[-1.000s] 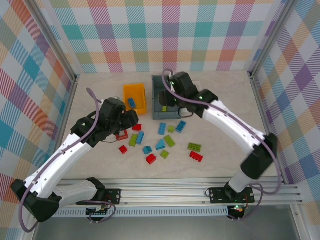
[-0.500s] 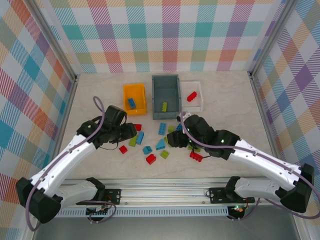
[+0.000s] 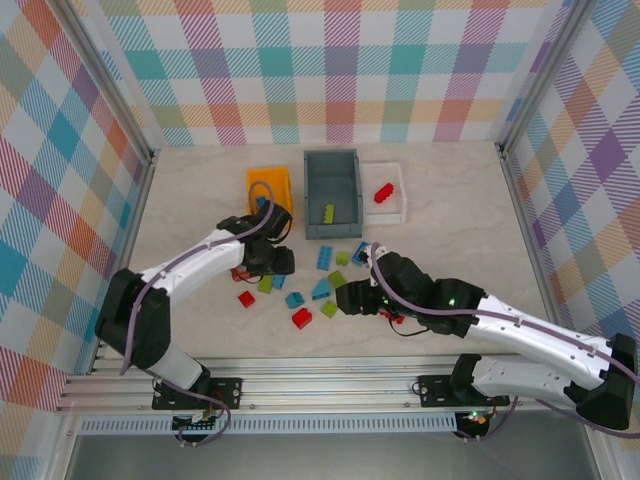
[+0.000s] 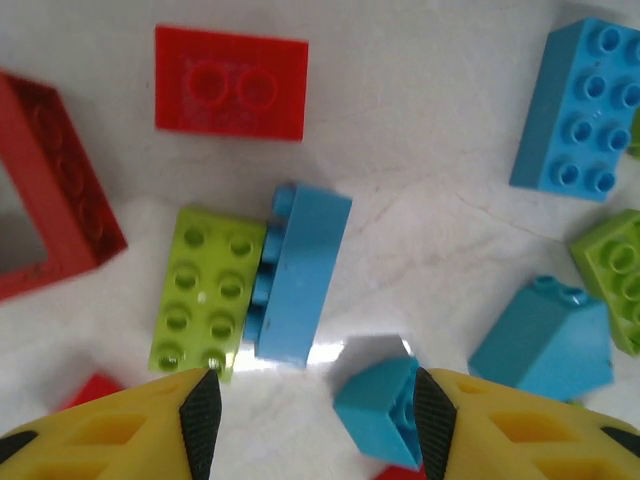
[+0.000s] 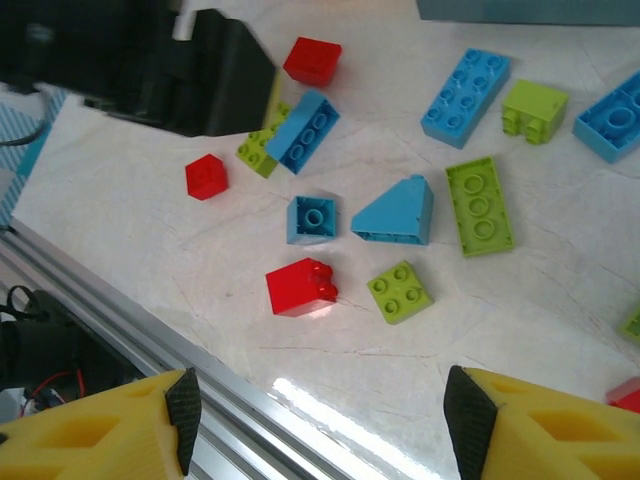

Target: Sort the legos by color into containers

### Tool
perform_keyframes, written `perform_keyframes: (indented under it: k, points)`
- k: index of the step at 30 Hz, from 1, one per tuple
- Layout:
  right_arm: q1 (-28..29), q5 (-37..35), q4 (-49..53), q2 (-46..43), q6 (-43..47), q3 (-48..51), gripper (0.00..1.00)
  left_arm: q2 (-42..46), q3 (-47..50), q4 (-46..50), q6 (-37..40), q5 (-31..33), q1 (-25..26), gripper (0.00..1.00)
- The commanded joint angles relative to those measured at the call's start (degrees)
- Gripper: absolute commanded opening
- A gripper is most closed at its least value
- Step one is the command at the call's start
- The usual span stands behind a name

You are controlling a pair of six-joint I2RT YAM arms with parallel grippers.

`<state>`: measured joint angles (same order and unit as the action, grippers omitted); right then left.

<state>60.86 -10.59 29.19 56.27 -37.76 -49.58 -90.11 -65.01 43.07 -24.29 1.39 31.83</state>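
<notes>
1. Left gripper (image 4: 312, 420) gapes empty; a lime brick (image 4: 205, 290) and blue brick (image 4: 300, 275), touching side by side, lie just ahead of its fingertips.
2. Right gripper (image 5: 320, 425) gapes empty, red brick (image 5: 300, 287) lying ahead.

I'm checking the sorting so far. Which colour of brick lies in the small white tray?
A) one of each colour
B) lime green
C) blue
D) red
D: a single red brick lies in the white tray, while the lime green brick sits in the grey-blue bin beside it.
</notes>
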Motion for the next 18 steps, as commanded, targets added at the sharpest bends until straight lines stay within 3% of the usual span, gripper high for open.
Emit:
perform_keyframes:
  k: [1,12,18]
  points:
    - [0.57,3.15,-4.52,-1.71,-0.86,1.32,0.73,-4.16,-3.71,-0.44,6.45,2.33,0.16,0.55]
    - [0.53,3.91,-4.78,-4.22,-2.15,2.43,0.76,-13.93,-7.49,-2.62,9.4,3.23,-0.28,0.54]
    - [0.5,3.65,-4.46,-4.16,-2.28,2.59,0.76,-16.5,-8.11,-3.5,9.55,2.18,-0.28,0.45]
